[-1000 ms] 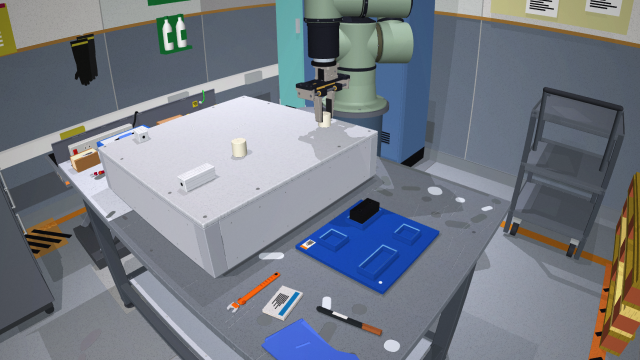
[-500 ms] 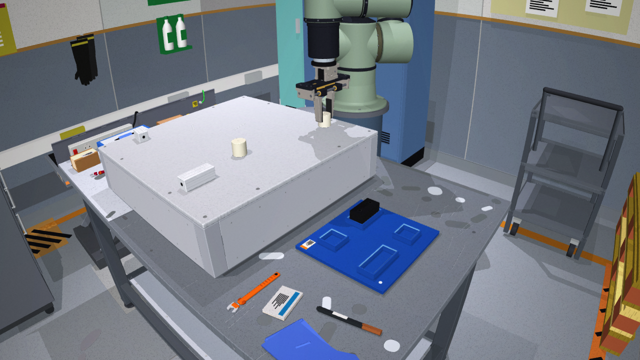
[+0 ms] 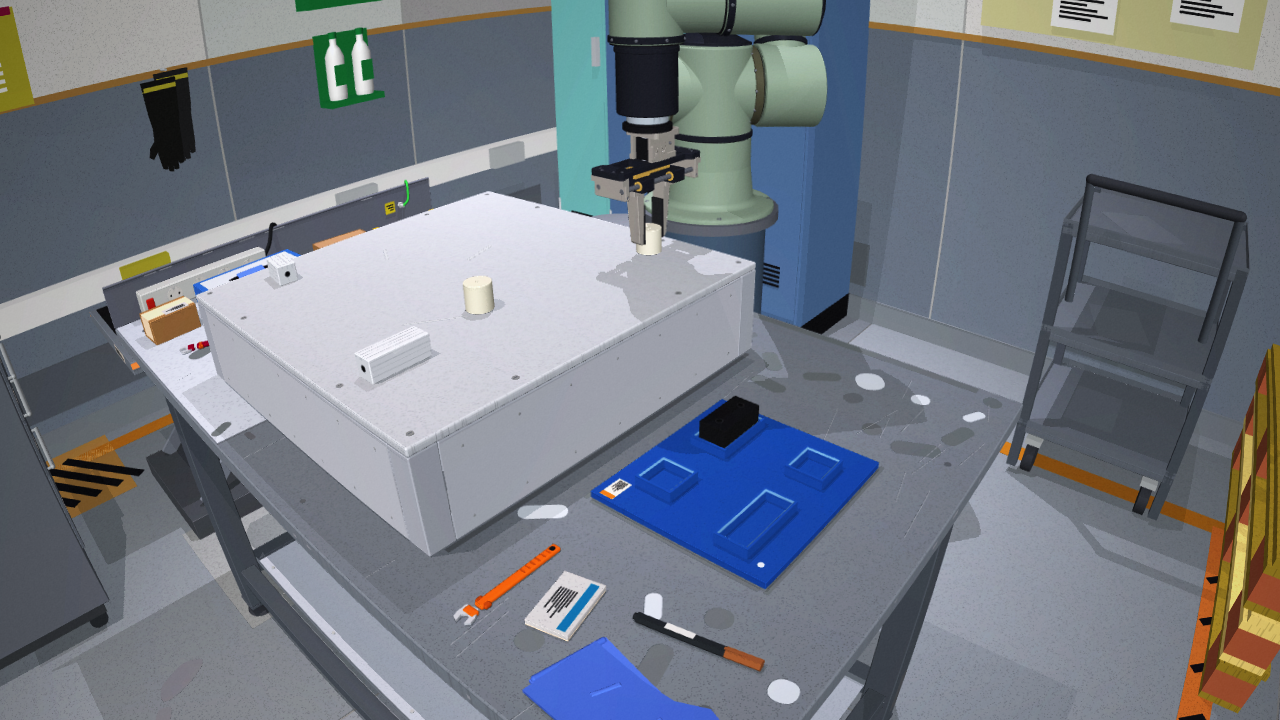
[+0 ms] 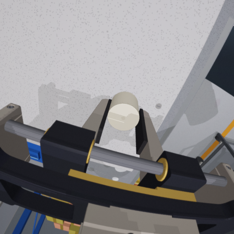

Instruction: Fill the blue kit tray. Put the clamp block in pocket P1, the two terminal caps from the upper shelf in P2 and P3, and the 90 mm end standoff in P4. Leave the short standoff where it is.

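Note:
My gripper (image 3: 646,235) (image 4: 123,122) grips a cream terminal cap (image 3: 650,240) (image 4: 123,113) near the far right corner of the raised white shelf. The cap stands upright on the shelf surface. A second cream terminal cap (image 3: 478,295) stands in the middle of the shelf. A long white standoff (image 3: 392,354) lies near the shelf's front left edge. A short white standoff (image 3: 283,268) sits at the far left. The blue kit tray (image 3: 734,486) lies on the grey table below. A black clamp block (image 3: 729,421) sits in its far pocket. The other three pockets hold nothing.
Behind the shelf stand the green robot base (image 3: 716,116) and a blue cabinet. A grey trolley (image 3: 1137,340) stands to the right. On the table front lie an orange wrench (image 3: 510,582), a card (image 3: 565,605), a marker (image 3: 698,640) and a blue folder (image 3: 609,690).

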